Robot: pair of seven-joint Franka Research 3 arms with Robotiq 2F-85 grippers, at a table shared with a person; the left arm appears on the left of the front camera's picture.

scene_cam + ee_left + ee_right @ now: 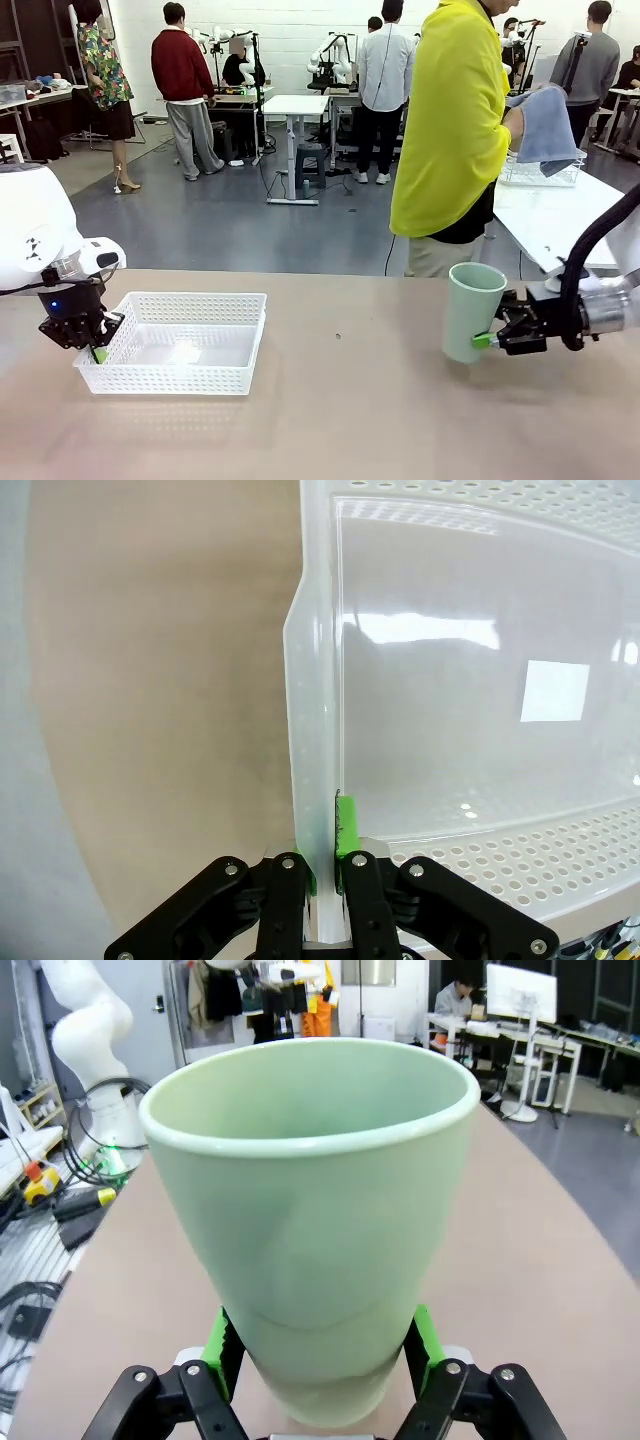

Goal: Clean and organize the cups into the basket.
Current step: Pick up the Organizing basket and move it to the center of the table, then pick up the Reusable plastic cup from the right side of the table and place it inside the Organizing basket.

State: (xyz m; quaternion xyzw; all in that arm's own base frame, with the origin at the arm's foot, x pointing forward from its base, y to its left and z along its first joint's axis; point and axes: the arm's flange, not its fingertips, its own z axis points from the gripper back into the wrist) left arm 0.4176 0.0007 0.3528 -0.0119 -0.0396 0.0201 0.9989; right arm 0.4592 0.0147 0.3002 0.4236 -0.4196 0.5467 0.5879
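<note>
gripping the left end of the white basket (190, 300), the left hand (97, 350) had its jaws drawn narrow onto the thin side wall, one green pad inside and one outside; in the left wrist view the left hand (325, 852) pinched the wall of the white basket (312, 680) near a corner, and the glossy floor of the basket lay bare beside it. the basket sat flat on the bench (350, 420), on its left half. well apart, on the right half, the mint green cup (472, 310) stood mouth up, leaning slightly, with the right hand (487, 340) at its base, coming in from the side. in the right wrist view the right hand (322, 1345) had its jaws spread fairly wide, a green pad against each side of the lower part of the mint green cup (310, 1210), holding it. whether the cup's base rested on the bench or hung just above it could not be told. beyond the far edge a person (450, 130) in a yellow top stood side-on, holding up a grey-blue cloth (548, 125)
</note>
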